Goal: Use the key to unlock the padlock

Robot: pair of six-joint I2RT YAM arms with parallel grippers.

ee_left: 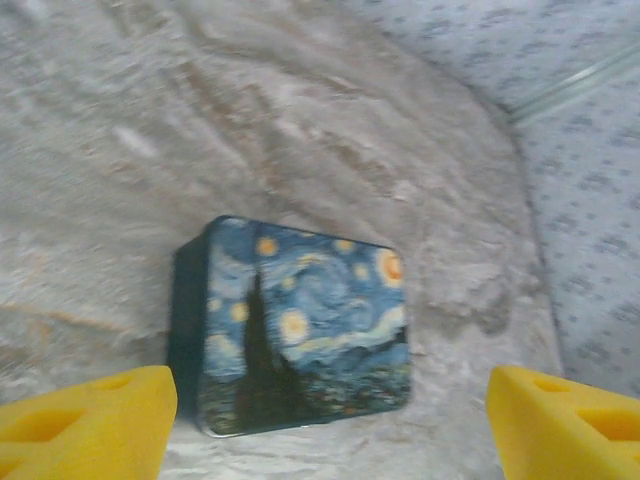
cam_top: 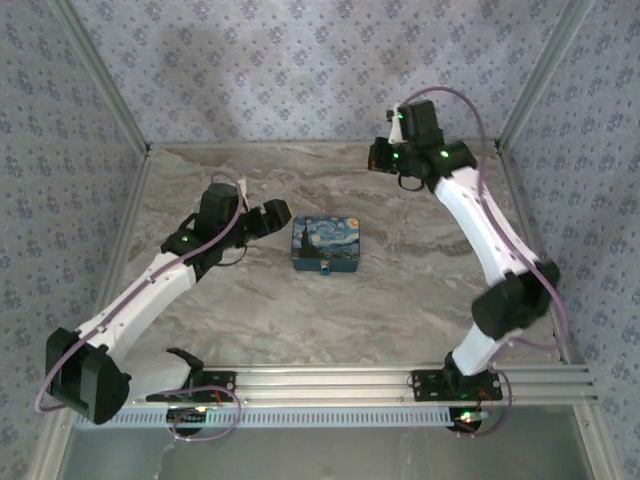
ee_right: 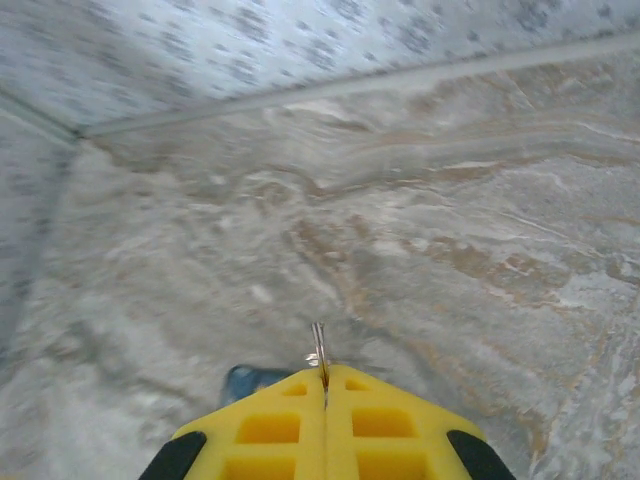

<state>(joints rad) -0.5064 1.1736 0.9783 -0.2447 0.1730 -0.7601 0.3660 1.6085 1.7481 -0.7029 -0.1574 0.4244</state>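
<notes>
The blue starry-night tin lies flat mid-table. A tiny greyish padlock hangs at its near side, too small to make out well. My left gripper stands open just left of the tin. In the left wrist view its yellow fingers flank the tin from a short way off, and the padlock is hidden there. My right gripper is raised at the back right. It is shut on a thin silver key that sticks out past the gripper; a corner of the tin shows below.
The marble-patterned tabletop is walled by patterned panels on three sides. An aluminium rail with the arm bases runs along the near edge.
</notes>
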